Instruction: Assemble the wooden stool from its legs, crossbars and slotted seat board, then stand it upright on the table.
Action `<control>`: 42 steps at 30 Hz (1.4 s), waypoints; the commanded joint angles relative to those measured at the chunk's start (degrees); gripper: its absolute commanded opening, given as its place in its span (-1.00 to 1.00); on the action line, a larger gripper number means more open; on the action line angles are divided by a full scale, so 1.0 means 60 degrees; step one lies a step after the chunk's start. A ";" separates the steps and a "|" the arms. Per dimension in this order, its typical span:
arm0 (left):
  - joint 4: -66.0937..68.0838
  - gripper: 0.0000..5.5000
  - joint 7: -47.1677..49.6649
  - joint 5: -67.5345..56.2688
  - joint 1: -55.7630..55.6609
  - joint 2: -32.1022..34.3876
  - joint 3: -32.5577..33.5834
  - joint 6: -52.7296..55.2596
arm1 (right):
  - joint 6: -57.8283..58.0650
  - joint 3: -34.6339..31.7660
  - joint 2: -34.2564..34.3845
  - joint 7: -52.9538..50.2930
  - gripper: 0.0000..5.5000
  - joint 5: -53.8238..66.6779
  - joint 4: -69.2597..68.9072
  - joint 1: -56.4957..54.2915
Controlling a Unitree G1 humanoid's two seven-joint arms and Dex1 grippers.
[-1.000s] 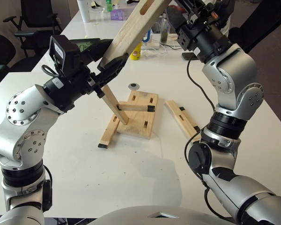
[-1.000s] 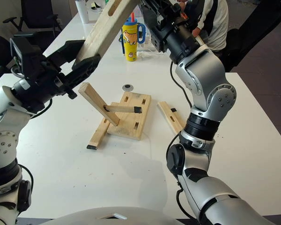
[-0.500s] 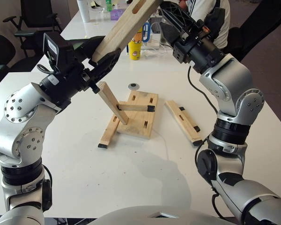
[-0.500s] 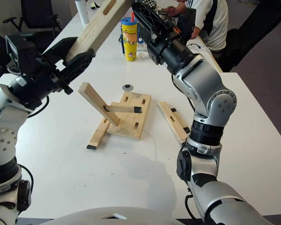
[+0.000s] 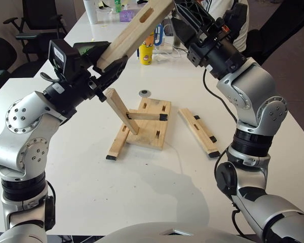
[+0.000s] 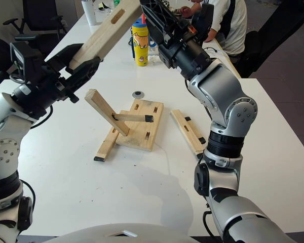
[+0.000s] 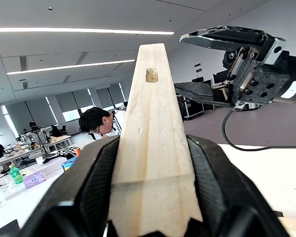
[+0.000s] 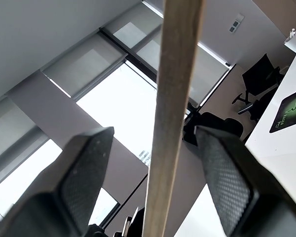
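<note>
Left eye view: a white table (image 5: 142, 187) is being shown with the partly built stool lying near its middle, well away from the near edge, and a broad stretch of bare surface is being left open in front of it. The slotted seat board (image 5: 153, 127) is lying flat, one leg (image 5: 116, 145) is lying along its left side with a dark-capped end pointing toward the near edge, and a second leg (image 5: 119, 108) is being propped at a tilt above it, joined to a short crossbar (image 5: 147, 116). A loose leg (image 5: 198, 130) is lying just to the right of the seat board, apart from it and well inside the table's right edge. A small round grey disc (image 5: 144, 93) is resting beyond the board. Above all this, a long raised leg (image 5: 137, 31) is being held slanted in the air, clear of the parts below. Its lower end is being clamped firmly by the left gripper (image 5: 114, 56), the fingers (image 7: 96, 187) pressing on both faces. Its upper end is being straddled by the right gripper (image 8: 158, 143), whose fingers (image 8: 86, 177) are being kept spread, with a gap on each side of the wood. A yellow cup (image 5: 147, 53) is standing on the far table behind.
</note>
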 commanded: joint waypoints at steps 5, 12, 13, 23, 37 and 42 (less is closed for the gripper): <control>-0.0217 -0.25 -0.0463 0.0419 0.0441 0.0357 -0.0348 -0.0165 | -0.0582 0.0062 0.0014 -0.0128 0.11 0.0011 -0.0083 -0.0040; -0.0138 -0.25 -0.0509 0.0901 0.0507 0.0379 -0.0444 -0.0383 | -0.0676 0.0115 -0.0147 -0.0144 -0.19 -0.0004 0.0056 -0.0090; -0.0130 -0.25 -0.0528 0.0944 0.0516 0.0377 -0.0448 -0.0412 | -0.0667 0.0126 -0.0167 -0.0143 -0.22 -0.0013 0.0076 -0.0090; -0.0190 -0.25 -0.0829 0.1089 0.0623 0.0501 -0.0528 -0.0509 | -0.0738 0.0190 -0.0169 -0.0165 -0.61 -0.0040 0.0089 -0.0024; 0.0923 0.16 -0.0106 -0.0253 0.0329 -0.0234 0.0899 -0.0110 | -0.1374 0.0115 -0.0538 -0.0033 -0.62 -0.2140 0.0138 0.0303; 0.2431 0.16 0.0454 -0.2297 0.0510 -0.0503 0.2855 0.0485 | -0.1903 -0.0108 -0.0635 0.0243 -0.62 -0.3763 0.0349 0.0553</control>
